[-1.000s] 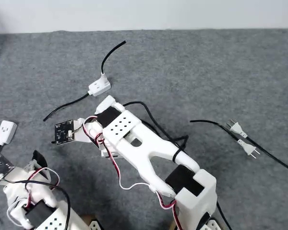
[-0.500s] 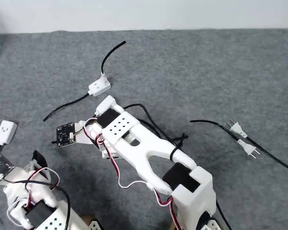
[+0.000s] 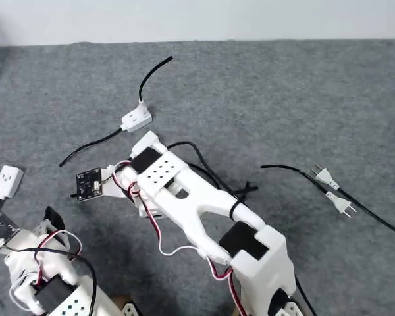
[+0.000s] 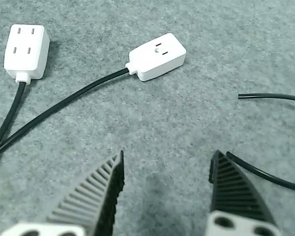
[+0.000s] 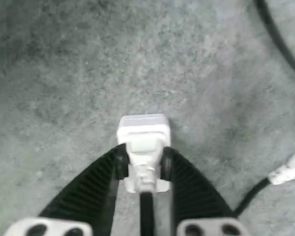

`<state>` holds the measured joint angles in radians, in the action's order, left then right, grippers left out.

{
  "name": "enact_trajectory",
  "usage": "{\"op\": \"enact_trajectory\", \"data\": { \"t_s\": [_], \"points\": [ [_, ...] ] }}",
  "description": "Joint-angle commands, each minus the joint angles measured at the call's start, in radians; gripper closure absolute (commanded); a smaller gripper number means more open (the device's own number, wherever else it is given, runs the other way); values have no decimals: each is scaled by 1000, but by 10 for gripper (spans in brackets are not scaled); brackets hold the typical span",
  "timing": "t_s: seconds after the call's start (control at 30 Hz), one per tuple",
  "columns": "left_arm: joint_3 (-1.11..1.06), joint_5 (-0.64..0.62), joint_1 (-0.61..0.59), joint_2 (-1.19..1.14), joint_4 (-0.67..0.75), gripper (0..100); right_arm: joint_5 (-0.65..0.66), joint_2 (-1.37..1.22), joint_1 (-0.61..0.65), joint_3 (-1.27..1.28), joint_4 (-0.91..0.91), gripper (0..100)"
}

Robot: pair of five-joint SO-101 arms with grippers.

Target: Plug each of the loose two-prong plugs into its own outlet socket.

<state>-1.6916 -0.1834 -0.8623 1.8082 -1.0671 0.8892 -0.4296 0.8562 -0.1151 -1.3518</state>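
Note:
My right gripper is shut on a white plug with a black cord, pressed into a white outlet socket on the grey carpet. In the high view the right arm stretches toward the left middle of the carpet and covers its own gripper. Two loose two-prong plugs lie on black cords at the far right. Another white outlet socket lies at the back left. A third socket sits at the left edge. My left gripper hangs open over bare carpet short of the other two sockets.
Black cords loop under and beside the right arm. One cord runs from the nearer socket across the carpet, and a loose cord end lies to one side. The left arm's base fills the front left corner.
The right arm has shifted a little downward with the plug in its gripper. The left arm, sockets and loose plugs have not moved.

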Motion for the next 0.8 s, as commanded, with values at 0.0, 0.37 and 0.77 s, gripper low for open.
{"op": "enact_trajectory", "data": {
  "t_s": [0.0, 0.37, 0.77],
  "points": [
    [8, 8, 9, 14, -6, 731, 5, 58, 18, -95, -131, 706],
    [8, 8, 11, 14, 21, 728, 5, 228, 59, -617, -447, 588],
    [18, 396, 331, 14, 48, 729, -400, 575, -341, -715, -447, 681]
  ]
}}
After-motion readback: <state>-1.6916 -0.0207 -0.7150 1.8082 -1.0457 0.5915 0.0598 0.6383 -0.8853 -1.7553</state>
